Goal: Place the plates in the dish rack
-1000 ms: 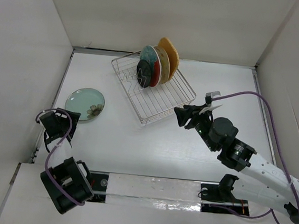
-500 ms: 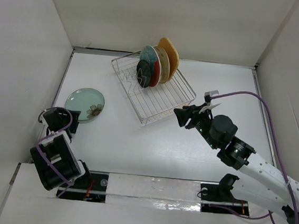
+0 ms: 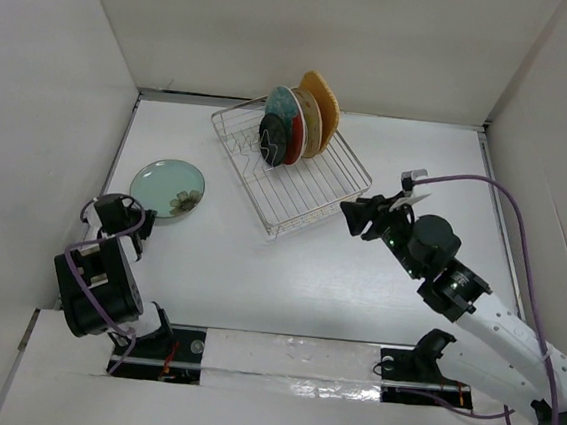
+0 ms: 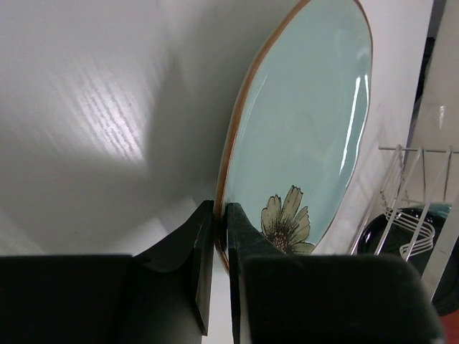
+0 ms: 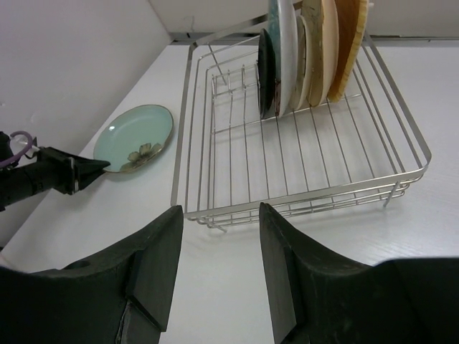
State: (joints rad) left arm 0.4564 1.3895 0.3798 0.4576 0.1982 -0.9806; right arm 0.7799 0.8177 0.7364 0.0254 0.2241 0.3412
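Note:
A pale teal plate (image 3: 168, 187) with a flower painted on it lies at the table's left, its near edge tilted up. My left gripper (image 3: 134, 216) is shut on that near rim, one finger under and one over the plate (image 4: 301, 129). Several plates (image 3: 297, 123) stand upright in the far end of the silver wire dish rack (image 3: 324, 213). My right gripper (image 3: 351, 219) hovers open and empty just off the rack's near right corner. In the right wrist view the rack (image 5: 308, 193), the standing plates (image 5: 308, 50) and the teal plate (image 5: 135, 136) all show ahead.
White walls enclose the table on the left, back and right. The left wall stands close behind the teal plate. The near half of the rack (image 5: 301, 143) holds nothing. My left arm's base and purple cable (image 3: 96, 285) sit at the near left corner.
My left gripper has closed on the teal plate's near rim, and the plate has shifted slightly away and tilted. The left arm has swung in lower. The right gripper drifted slightly right.

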